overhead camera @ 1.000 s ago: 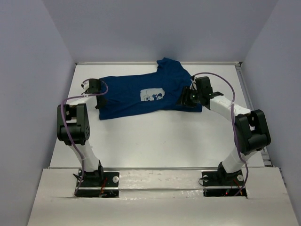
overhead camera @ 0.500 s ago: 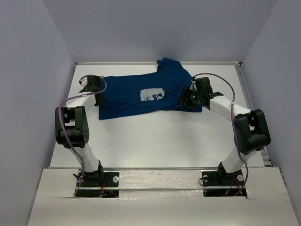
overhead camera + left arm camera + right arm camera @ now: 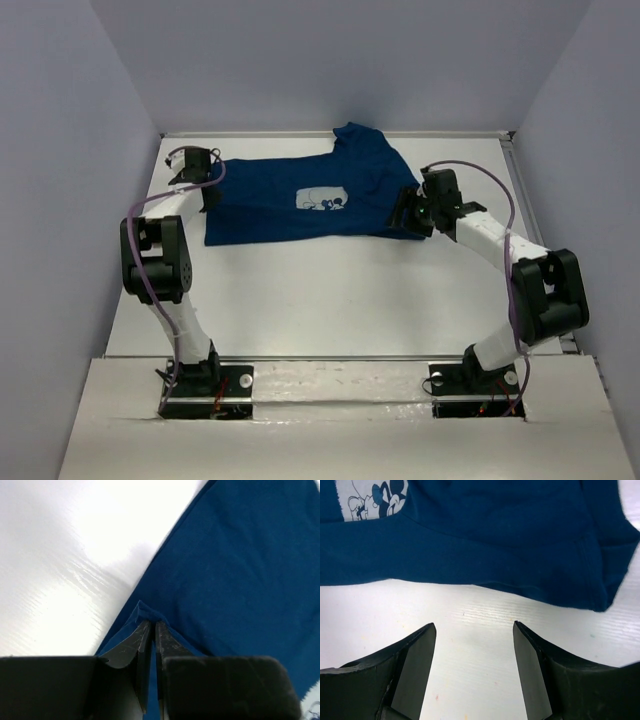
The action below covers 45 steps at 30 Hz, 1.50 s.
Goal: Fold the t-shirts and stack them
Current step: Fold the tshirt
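The dark navy t-shirt (image 3: 270, 200) lies spread across the far part of the white table, its pale Mickey print (image 3: 322, 200) facing up. My left gripper (image 3: 207, 198) is shut on the shirt's left edge; in the left wrist view the cloth (image 3: 235, 570) is pinched into a small fold between the closed fingertips (image 3: 152, 625). My right gripper (image 3: 402, 216) is open at the shirt's right near corner. In the right wrist view its fingers (image 3: 474, 626) hang over bare table, just short of the shirt's edge (image 3: 510, 535) and the print (image 3: 372, 500).
The white table (image 3: 330, 290) is enclosed by lilac walls at the left, back and right. A raised rail (image 3: 520, 190) runs along its right edge. The arm bases stand on the near ledge (image 3: 330, 385).
My left gripper has moved toward the back with the shirt's left edge, pulling it back and straighter. My right gripper has shifted slightly right, off the cloth.
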Each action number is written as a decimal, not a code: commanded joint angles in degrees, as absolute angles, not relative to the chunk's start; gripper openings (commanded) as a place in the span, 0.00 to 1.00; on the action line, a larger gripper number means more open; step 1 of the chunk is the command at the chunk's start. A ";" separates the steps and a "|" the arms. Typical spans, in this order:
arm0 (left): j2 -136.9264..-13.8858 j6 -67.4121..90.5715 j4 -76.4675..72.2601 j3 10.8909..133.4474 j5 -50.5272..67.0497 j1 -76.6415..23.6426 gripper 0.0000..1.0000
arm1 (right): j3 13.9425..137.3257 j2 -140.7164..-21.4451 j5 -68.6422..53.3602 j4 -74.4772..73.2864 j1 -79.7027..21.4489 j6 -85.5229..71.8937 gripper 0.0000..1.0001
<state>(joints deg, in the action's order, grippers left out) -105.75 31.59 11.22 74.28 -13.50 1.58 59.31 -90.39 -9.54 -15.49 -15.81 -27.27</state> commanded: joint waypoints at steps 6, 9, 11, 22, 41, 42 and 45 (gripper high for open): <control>-106.87 29.53 8.00 74.88 -13.63 3.08 0.45 | 54.24 -83.76 -3.87 -17.75 -11.43 -29.44 0.69; -104.78 29.53 8.09 74.80 -12.57 3.08 0.68 | 50.91 -82.62 -5.18 -17.41 -7.66 -30.93 0.67; -100.65 29.09 8.44 73.31 -11.34 3.08 0.70 | 48.88 -81.92 -8.87 -16.44 -5.11 -31.55 0.61; -74.98 36.45 6.69 43.81 -1.06 3.08 0.51 | 45.09 -84.64 -11.86 -11.17 -3.25 -34.89 0.55; -87.18 41.40 -5.09 39.81 0.88 5.54 0.47 | 43.24 -94.39 -11.34 4.39 -0.79 -44.12 0.46; -87.71 41.57 -5.27 39.99 0.70 5.54 0.47 | 43.59 -95.26 -11.16 4.39 -0.79 -44.03 0.45; -88.77 42.19 -6.15 40.43 0.53 5.54 0.40 | 44.47 -96.41 -10.64 4.83 -0.79 -44.38 0.36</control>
